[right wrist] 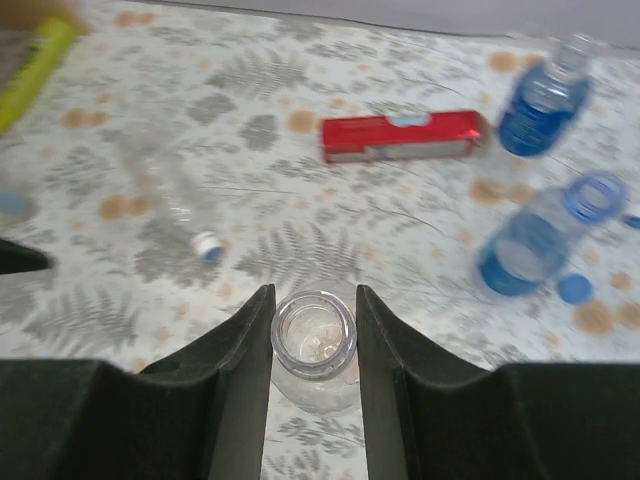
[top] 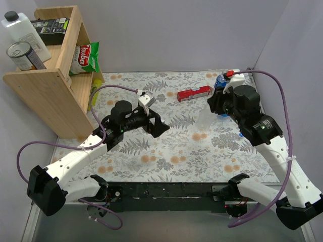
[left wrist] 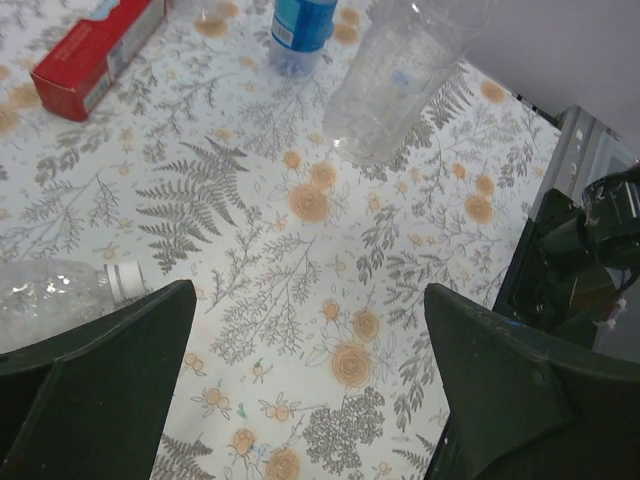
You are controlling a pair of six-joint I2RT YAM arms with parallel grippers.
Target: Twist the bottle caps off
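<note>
A clear, label-less bottle is held up in the air with its mouth open and no cap. My right gripper is shut on its neck, one finger each side; both also show in the top view, the bottle and the gripper. A second clear bottle lies on its side with a whitish cap on; in the left wrist view that cap lies just left of my open, empty left gripper. A blue-labelled bottle stands behind, its top blurred.
Another blue-labelled bottle with an open mouth is at the right, a loose blue cap beside it. A long red box lies at the back. A wooden shelf with a jug and a can stands at the left.
</note>
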